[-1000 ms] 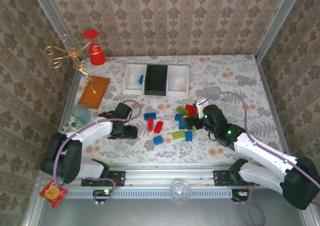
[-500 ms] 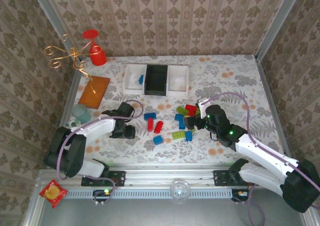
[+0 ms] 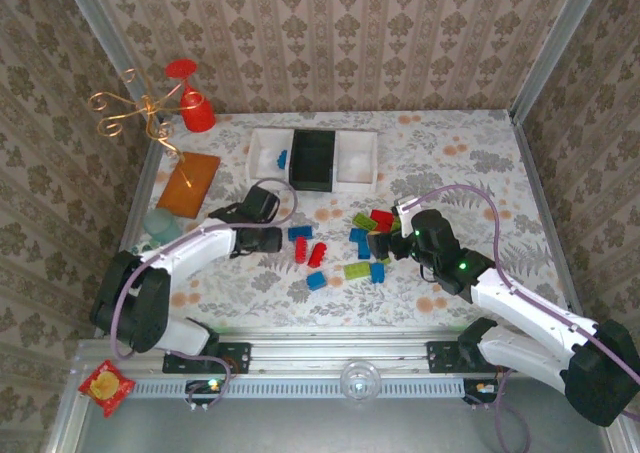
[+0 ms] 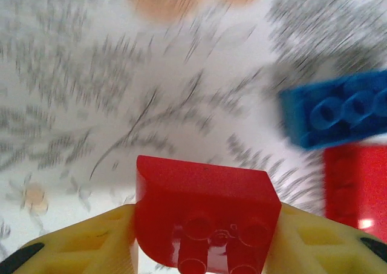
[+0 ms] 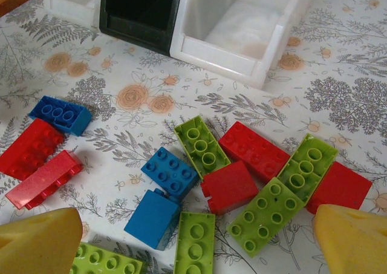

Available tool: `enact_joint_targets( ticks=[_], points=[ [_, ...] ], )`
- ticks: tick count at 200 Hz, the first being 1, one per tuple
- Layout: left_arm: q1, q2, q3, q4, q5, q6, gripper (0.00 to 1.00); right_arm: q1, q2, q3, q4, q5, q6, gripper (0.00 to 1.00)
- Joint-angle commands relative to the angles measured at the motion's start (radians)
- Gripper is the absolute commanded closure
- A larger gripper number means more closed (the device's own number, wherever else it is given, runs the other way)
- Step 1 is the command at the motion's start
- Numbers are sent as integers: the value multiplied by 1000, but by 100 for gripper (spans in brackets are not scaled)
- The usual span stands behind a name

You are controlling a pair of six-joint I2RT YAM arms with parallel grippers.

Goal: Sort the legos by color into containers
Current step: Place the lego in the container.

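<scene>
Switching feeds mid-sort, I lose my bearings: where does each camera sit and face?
Top external: above, behind the robot, looking down on the floral table; both arms show.
Left wrist: close over the table; left end effector shut on a red plastic brick.
Right wrist: low, facing the right-hand white plastic bin beyond the bricks; right end effector open.
Shared: that bin shows from above too.

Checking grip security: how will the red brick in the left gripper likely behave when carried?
The red brick looks rigid and probably light: small moulded plastic. Its glossy surface may be slippery, though the left gripper presses flat sides, so twisting seems unlikely.
</scene>
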Motion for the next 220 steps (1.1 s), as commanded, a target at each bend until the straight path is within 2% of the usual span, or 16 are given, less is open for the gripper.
enact_joint_targets(
  ticks=[1, 43, 79, 116, 146, 169, 191, 203, 220],
  points=[
    [-12, 70, 121, 85, 9, 46, 50, -4, 6, -1, 36, -22, 21, 0],
    [-13, 352, 453, 122, 15, 126, 50, -4, 0, -2, 27, -14, 21, 0],
    [19, 560, 734, 84, 43, 162, 50, -4, -2, -10, 31, -10, 24, 0],
    [48, 718, 947, 32, 65, 183, 44, -4, -4, -16, 34, -6, 24, 0],
    [57, 777, 1070, -23, 63, 196, 38, -4, -7, -16, 31, -6, 27, 0],
    [50, 740, 1061, -11, 53, 201, 31, -4, -14, -21, 29, -1, 32, 0],
    [36, 664, 1016, -16, 58, 212, 30, -4, -22, -21, 25, -1, 35, 0],
    [17, 576, 927, 6, 62, 221, 30, -4, -28, -17, 20, -6, 32, 0],
    [-16, 418, 693, 86, 86, 225, 29, 0, -37, -11, 7, -15, 23, 0]
  ],
)
